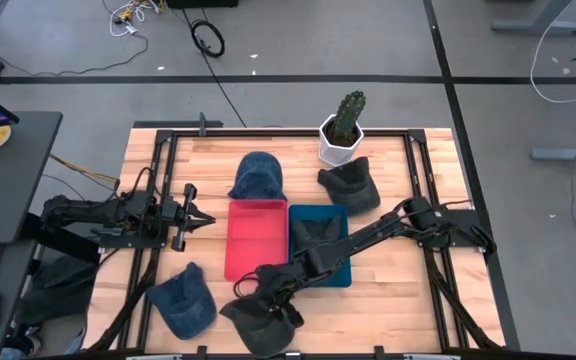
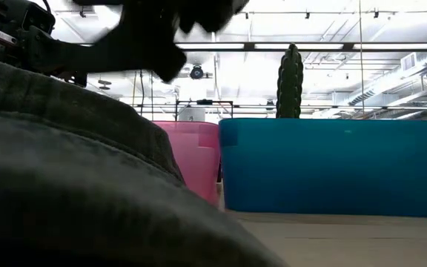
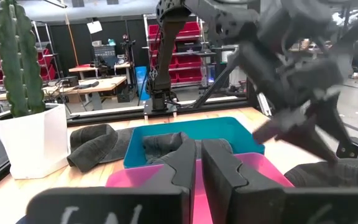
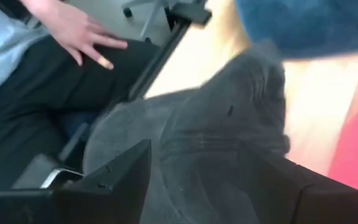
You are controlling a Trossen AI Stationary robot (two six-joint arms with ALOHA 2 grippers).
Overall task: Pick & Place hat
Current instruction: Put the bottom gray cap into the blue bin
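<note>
A dark grey hat (image 1: 263, 318) lies crown up at the table's near edge, and it fills the low view's foreground (image 2: 65, 170). My right gripper (image 1: 258, 285) hovers just above it, open. In the right wrist view the gripper (image 4: 197, 162) has one finger on either side of the hat's crown (image 4: 191, 143). The left wrist view shows a gap between the right gripper (image 3: 303, 124) and the hat (image 3: 334, 174). A second dark hat (image 1: 313, 230) lies in the blue tray (image 1: 336, 215). My left gripper (image 1: 193, 215) waits, shut, at the table's left, level above the wood.
A red tray (image 1: 256, 240) sits beside the blue one. One blue hat (image 1: 183, 300) lies near-left and another (image 1: 258, 175) far-centre. A dark hat (image 1: 350, 185) rests by the potted cactus (image 1: 343, 128). A person's hand (image 4: 73, 28) shows beyond the near edge.
</note>
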